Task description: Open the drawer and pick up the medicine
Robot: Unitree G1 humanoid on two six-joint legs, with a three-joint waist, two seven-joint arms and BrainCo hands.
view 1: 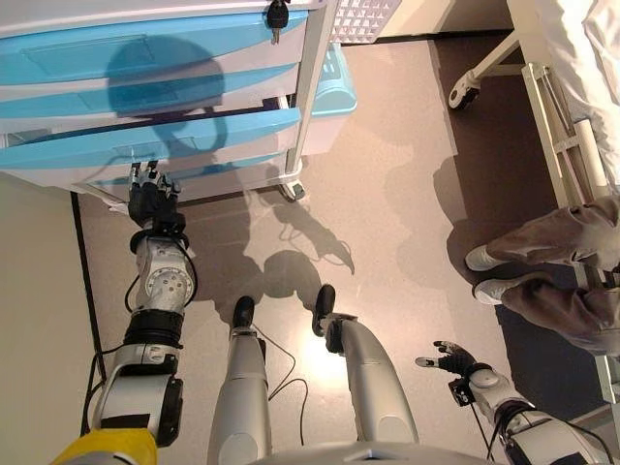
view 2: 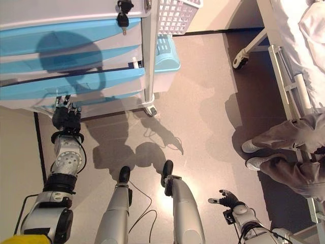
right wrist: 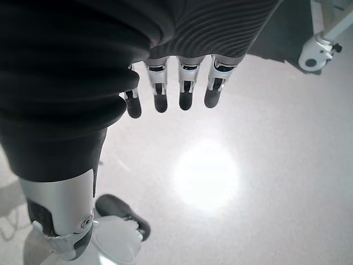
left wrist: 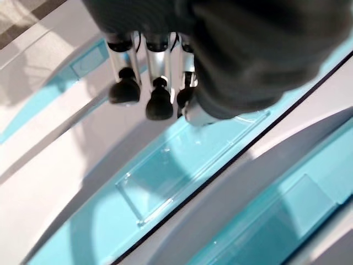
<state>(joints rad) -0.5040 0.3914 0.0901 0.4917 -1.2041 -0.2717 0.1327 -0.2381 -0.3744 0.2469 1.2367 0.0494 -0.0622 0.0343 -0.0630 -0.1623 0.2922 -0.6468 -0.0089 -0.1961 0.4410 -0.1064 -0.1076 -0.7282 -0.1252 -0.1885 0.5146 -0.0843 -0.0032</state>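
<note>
The medicine shows in no view. The drawer (view 1: 145, 143), third blue front down on the white cart (view 1: 312, 77), stands slightly ajar. The left hand (view 1: 152, 199) reaches up just under its front edge; its fingers (left wrist: 159, 102) are curled nearly closed, though whether they touch it I cannot tell. The right hand (view 1: 451, 360) hangs low, fingers relaxed, empty, near a seated person's shoes (view 1: 481, 259).

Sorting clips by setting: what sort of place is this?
Probably a hospital or clinic room: a wheeled cart of blue drawers with a key in its lock, beside a bed frame on casters.
</note>
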